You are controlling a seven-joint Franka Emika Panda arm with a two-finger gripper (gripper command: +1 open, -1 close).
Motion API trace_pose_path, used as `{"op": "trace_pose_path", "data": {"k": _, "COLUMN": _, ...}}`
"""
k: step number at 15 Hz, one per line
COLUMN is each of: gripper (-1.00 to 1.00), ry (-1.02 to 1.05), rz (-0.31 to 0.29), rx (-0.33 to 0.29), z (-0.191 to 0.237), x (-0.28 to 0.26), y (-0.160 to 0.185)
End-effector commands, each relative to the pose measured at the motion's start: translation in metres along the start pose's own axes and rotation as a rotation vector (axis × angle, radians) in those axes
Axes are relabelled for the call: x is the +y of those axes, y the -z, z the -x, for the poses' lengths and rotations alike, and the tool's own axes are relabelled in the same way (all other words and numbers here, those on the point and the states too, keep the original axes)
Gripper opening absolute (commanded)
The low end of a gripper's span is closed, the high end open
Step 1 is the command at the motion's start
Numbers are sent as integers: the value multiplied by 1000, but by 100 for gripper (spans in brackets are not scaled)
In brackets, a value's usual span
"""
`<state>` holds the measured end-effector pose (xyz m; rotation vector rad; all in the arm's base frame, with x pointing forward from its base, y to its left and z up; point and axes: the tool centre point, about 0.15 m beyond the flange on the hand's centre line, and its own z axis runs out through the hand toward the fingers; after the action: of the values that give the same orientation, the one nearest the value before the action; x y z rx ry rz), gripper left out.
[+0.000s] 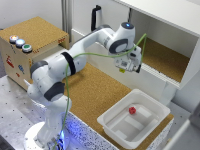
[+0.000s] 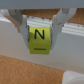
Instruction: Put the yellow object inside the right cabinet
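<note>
My gripper [image 1: 128, 66] is shut on the yellow object [image 1: 121, 70], a small bright-yellow block. It hangs in the air just in front of the front edge of the right cabinet [image 1: 165, 59], which has white walls and a cork-brown floor. In the wrist view the yellow object [image 2: 40, 39] carries a black letter N and sits between the two fingers [image 2: 23, 26] of the gripper [image 2: 41, 33]. The cabinet's white front ledge [image 2: 12, 45] runs behind it, with cork surface [image 2: 40, 72] closer to the camera.
A white plastic bin [image 1: 116, 131] holding a small red piece [image 1: 132, 110] stands on the cork mat in front of the cabinet. A cork-covered drawer box [image 1: 37, 35] with coloured buttons is at the exterior view's left. A black handle [image 1: 96, 15] stands behind the arm.
</note>
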<state>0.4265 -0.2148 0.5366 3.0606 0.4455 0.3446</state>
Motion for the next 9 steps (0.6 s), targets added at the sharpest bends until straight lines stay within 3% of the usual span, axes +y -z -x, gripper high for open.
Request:
{"op": "trace_pose_path", "data": {"k": 1, "gripper": -100, "ry": 36, "rz": -10, "rx": -15, "z": -55, "x": 40, "y": -38}}
{"op": "trace_pose_path", "data": {"k": 5, "gripper": -100, "ry": -51, "rz": 11, "rx": 37, "z": -51, "x": 70, "y": -32}}
{"op": "trace_pose_path", "data": {"k": 9, "gripper": -100, "ry": -58, "rz": -32, "rx": 130, "z": -69, "x": 87, "y": -45}}
